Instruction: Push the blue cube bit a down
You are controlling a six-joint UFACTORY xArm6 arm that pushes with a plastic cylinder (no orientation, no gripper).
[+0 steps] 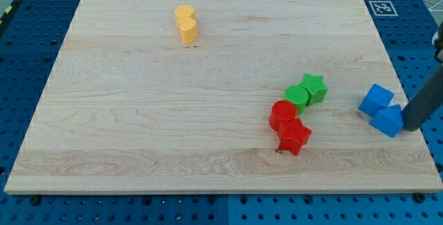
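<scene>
Camera view: single frame, looking down at an angle on a pale wooden worktop [208, 114] that sits on a blue perforated base [21, 66].
Hand: none on this arm, so nothing to report as open or closed. It ends in a dark rod [428, 95] that enters from the right edge of the frame and slants down and to the left.
My tip [410, 127]: resting on the worktop at the far right, touching or just beside the right face of the lower blue block. Contact itself can't be confirmed from this angle.
Blue cube [376, 100]: near the right edge of the worktop, roughly mid-height in the frame, sitting with a corner towards the camera.
Second blue block [387, 120]: just below and to the right of the blue cube, touching it. Shape hard to make out, looks wedge-like. It lies between my tip and the cube.
Green star [314, 86]: right of centre, well left of the blue pair.
Green cylinder [297, 97]: touching the green star on its lower left.
Red cylinder [282, 115]: below and to the left of the green cylinder, touching it.
Red star [294, 136]: below and slightly right of the red cylinder, touching it. The four form one diagonal cluster.
Yellow blocks [185, 23]: two stubby pieces pressed together, upper left of centre, well apart from everything else.
Marker tag [381, 7]: black-and-white square on the base off the top right corner of the worktop.
</scene>
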